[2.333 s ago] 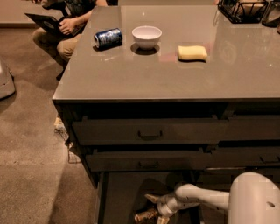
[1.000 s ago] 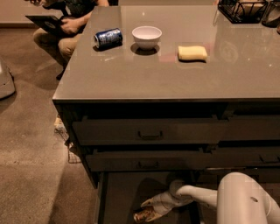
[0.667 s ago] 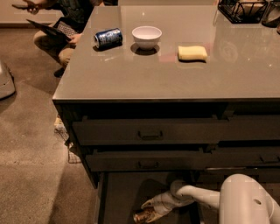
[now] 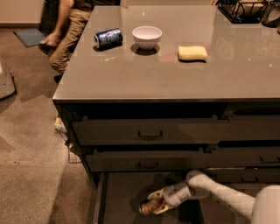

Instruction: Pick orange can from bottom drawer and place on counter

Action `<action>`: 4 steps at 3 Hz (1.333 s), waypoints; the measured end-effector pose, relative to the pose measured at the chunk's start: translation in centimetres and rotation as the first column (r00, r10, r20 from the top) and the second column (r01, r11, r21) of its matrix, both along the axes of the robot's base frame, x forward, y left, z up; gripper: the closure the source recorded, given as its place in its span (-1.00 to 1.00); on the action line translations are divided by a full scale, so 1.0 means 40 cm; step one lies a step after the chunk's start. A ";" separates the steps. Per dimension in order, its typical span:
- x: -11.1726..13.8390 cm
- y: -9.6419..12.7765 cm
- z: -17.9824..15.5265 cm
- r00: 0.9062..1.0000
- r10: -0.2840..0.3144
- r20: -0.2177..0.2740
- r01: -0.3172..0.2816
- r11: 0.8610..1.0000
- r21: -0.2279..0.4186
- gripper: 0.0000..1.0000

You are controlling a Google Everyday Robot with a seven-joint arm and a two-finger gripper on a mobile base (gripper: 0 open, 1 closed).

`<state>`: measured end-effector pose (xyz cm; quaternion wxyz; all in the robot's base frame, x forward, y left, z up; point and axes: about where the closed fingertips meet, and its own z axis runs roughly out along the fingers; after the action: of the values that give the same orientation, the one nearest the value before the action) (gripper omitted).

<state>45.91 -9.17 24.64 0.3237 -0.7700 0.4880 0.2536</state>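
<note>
Bottom drawer [image 4: 117,197] | orange can [image 4: 145,207] lying, end leftward | gripper [image 4: 152,203] apparently clasping it

On the counter [image 4: 144,78] a blue can [image 4: 108,37] lies on its side beside a white bowl [image 4: 147,36], with a yellow sponge [image 4: 192,53] further right and a black wire rack [image 4: 238,9] at the far corner. A person [image 4: 65,26] sits beyond. The end effector [image 4: 153,205] is far below.

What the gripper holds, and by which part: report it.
The gripper holds the orange can by its right end, inside the bottom drawer.
</note>
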 end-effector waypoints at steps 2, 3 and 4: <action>0.021 -0.052 0.120 0.998 0.025 0.052 -0.026 0.999 0.027 1.00; 0.009 -0.076 0.201 0.995 0.035 0.091 -0.045 0.993 0.107 1.00; -0.021 -0.116 0.372 0.980 0.058 0.188 -0.094 0.977 0.190 1.00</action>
<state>45.08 -13.82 39.52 0.4316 -0.7720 0.3989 0.2419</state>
